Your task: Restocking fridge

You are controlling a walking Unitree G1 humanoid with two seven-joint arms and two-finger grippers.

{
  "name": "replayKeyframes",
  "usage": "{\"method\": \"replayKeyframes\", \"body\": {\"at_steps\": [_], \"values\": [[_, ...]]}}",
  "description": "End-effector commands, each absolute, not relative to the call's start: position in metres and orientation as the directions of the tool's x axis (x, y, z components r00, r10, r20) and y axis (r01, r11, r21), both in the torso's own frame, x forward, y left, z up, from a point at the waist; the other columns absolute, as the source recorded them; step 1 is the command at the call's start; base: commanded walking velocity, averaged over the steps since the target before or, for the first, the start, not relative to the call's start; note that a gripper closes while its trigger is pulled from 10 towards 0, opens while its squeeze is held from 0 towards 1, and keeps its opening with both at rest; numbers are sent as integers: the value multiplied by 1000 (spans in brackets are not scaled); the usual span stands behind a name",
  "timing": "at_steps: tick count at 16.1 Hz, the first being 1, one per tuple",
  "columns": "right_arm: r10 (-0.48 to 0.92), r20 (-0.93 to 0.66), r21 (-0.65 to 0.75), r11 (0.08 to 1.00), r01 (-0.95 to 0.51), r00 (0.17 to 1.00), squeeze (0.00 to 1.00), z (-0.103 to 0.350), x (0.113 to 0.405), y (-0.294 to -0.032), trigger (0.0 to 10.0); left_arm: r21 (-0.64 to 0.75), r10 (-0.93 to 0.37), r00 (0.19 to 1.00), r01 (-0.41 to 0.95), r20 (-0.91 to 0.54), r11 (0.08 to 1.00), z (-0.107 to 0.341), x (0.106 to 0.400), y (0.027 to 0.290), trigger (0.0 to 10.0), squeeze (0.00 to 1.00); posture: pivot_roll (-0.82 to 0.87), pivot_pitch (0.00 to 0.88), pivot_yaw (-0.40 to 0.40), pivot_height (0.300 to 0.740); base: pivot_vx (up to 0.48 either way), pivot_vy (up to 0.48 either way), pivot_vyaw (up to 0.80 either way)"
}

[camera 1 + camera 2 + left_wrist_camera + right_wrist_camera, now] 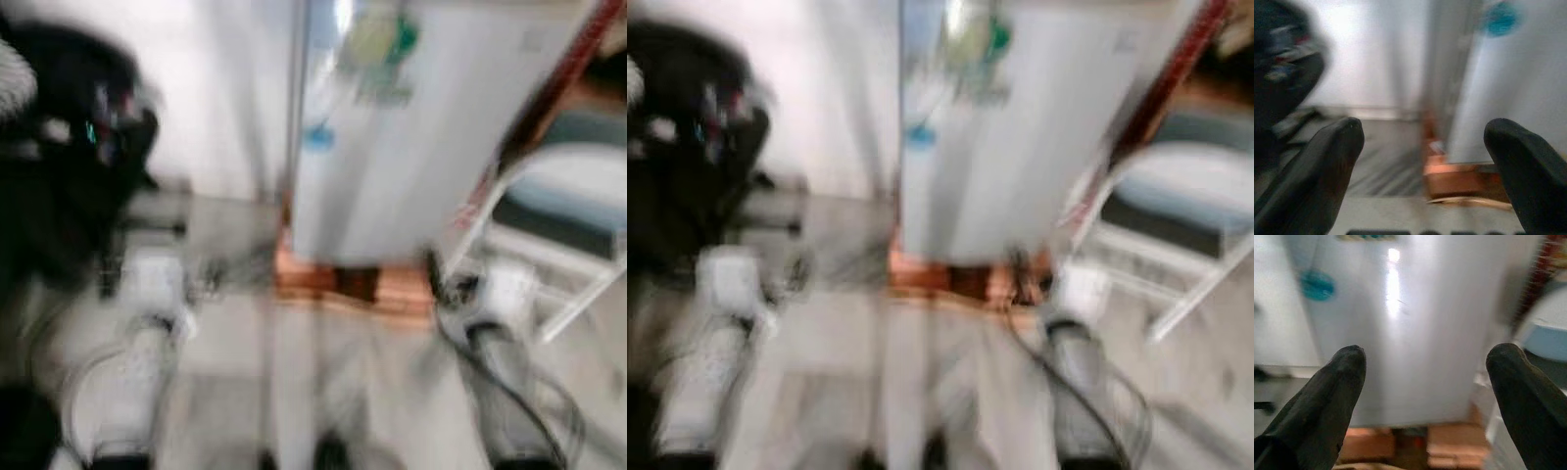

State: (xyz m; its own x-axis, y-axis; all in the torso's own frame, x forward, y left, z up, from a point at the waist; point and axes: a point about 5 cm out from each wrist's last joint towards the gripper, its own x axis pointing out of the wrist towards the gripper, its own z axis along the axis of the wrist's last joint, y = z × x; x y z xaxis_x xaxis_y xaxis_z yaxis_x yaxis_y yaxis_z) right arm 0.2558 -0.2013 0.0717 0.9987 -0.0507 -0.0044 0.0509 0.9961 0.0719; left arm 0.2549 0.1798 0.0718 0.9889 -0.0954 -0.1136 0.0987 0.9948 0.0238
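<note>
A tall silver-white fridge (411, 147) stands straight ahead with its door shut, resting on a low brick base (353, 284). A teal round sticker (1317, 285) and a green one (377, 44) are on its front. The eye views are blurred. My left arm (137, 362) and right arm (500, 333) reach forward low, short of the fridge. In the left wrist view my left gripper (1425, 132) is open and empty, facing the fridge's left edge and the wall. My right gripper (1425, 357) is open and empty, facing the door.
A bulky black object (69, 147) stands at the left by the white wall. A white chair (578, 196) with a blue seat is at the right, close to the fridge's side. Grey tiled floor (294, 372) lies between me and the fridge.
</note>
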Motion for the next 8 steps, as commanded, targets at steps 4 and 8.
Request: {"method": "replayKeyframes", "body": {"at_steps": [4, 8], "values": [[-56, 2, 96, 994, 55, 998, 0, 72, 251, -194, 10000, 44, -82, 991, 87, -110, 995, 73, 254, 189, 10000, 0, 75, 77, -19, 740, 0, 480, -800], [-71, 12, 98, 993, 69, 997, 0, 73, 252, -197, 10000, 98, -107, 990, 116, -92, 988, 77, 260, 190, 10000, 0, 79, 73, -14, 740, 0, 360, -800]]}}
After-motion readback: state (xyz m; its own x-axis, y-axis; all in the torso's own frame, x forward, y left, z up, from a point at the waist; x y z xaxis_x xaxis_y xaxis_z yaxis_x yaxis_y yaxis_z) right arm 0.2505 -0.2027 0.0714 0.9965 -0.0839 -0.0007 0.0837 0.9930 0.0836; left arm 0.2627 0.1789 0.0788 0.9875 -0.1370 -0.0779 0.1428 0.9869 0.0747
